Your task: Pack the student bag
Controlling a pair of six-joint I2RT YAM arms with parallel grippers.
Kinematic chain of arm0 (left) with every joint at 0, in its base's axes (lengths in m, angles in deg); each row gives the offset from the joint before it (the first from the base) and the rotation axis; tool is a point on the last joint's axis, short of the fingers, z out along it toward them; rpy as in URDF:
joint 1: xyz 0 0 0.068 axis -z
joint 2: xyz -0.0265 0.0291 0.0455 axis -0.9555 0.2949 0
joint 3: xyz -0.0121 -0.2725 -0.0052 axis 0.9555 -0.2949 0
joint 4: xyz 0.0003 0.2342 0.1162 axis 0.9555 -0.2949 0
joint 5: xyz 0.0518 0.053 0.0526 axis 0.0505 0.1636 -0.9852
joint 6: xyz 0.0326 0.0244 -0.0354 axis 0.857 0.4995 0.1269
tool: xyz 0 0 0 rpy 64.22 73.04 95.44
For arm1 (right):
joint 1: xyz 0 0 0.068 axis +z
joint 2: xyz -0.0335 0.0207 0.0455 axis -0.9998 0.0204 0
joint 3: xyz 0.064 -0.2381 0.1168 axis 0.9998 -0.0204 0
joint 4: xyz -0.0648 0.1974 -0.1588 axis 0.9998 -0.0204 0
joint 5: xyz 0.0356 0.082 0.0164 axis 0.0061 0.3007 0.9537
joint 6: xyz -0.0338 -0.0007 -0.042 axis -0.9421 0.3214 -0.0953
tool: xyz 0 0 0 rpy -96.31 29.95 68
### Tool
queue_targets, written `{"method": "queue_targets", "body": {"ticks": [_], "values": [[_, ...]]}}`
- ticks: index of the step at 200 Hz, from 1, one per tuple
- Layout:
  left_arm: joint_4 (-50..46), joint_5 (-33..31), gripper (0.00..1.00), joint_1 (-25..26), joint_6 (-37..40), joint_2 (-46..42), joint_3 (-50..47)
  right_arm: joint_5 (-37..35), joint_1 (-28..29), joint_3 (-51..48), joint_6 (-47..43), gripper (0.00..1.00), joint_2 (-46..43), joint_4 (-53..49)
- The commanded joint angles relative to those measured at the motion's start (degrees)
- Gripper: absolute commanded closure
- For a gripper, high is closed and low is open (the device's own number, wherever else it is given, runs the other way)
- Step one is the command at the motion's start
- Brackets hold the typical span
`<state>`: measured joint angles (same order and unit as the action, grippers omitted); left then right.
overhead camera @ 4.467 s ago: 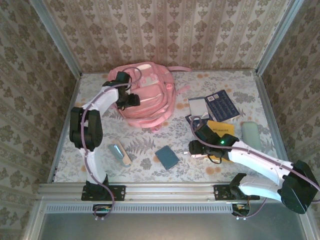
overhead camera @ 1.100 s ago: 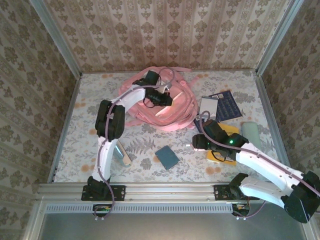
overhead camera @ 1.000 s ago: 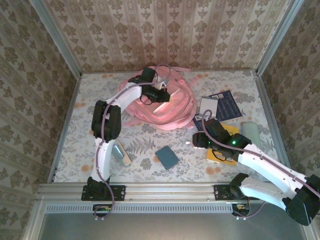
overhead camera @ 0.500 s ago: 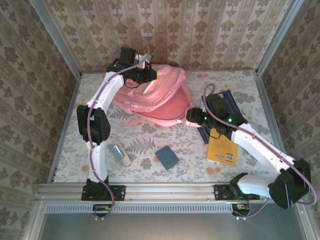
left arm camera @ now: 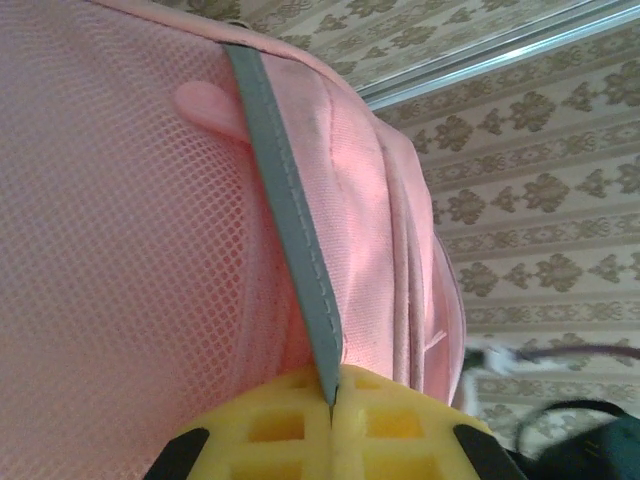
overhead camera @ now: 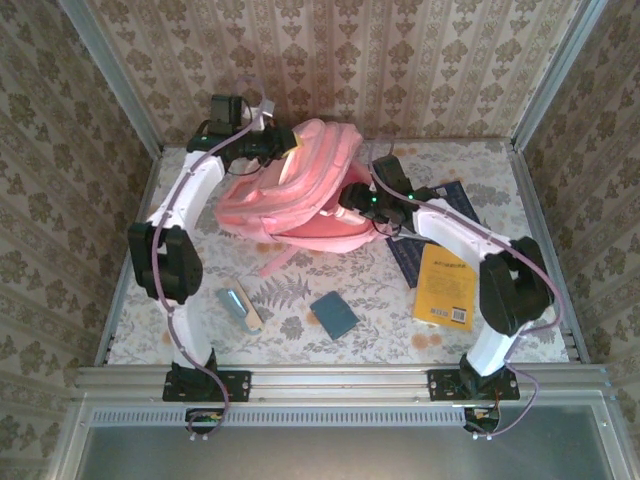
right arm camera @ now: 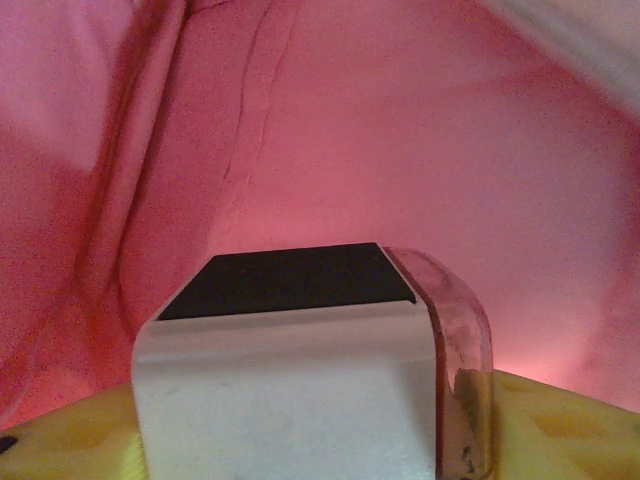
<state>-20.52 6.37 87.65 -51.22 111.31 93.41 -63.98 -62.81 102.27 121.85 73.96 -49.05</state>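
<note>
We log the student bag (overhead camera: 312, 172), a pink backpack, at the far middle of the table (overhead camera: 370, 292), its top lifted and tilted toward the back wall. Left gripper (left arm camera: 331, 402): yellow fingers pressed together, pinching the bag's grey strap (left arm camera: 285, 220) beside pink mesh. Right gripper (overhead camera: 352, 207): at the bag's right side, clamped on a white box (right arm camera: 285, 375) with a black top face, pink fabric all around it. Nearer the arm bases lie a yellow book (overhead camera: 445, 288), a dark blue book (overhead camera: 408, 258) touching it, a teal notebook (overhead camera: 334, 314) and a small pale stick-like item (overhead camera: 240, 307).
</note>
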Motion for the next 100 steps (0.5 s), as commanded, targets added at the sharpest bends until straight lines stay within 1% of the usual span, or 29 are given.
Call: {"method": "queue_targets", "body": {"ticks": [1, 38, 64, 73, 89, 100], "values": [[8.7, 6.7, 1.00, -0.3, -2.9, -5.8, 0.0, 5.5, -0.1, 4.5, 3.0, 0.49, 3.7, 9.3], [11.2, 8.9, 1.00, -0.7, -3.1, -7.4, -2.3, 11.5, 1.5, 8.6, 5.3, 0.44, 12.0, 18.3], [10.6, 9.2, 1.00, -0.9, -1.4, -7.8, -2.6, 11.7, 4.6, 17.4, 4.5, 0.39, 18.6, 13.9], [9.9, 9.1, 1.00, -1.1, -0.7, -7.7, -2.5, 11.3, 5.7, 21.0, 3.8, 0.34, 20.9, 11.0], [9.3, 9.1, 1.00, -1.8, 0.4, -7.6, -2.6, 9.2, 7.1, 25.6, 2.7, 0.13, 23.8, 5.2], [7.5, 8.1, 1.00, -2.4, 1.6, -7.7, -2.7, 7.5, 7.3, 25.2, 2.6, 0.04, 23.9, 4.2]]}}
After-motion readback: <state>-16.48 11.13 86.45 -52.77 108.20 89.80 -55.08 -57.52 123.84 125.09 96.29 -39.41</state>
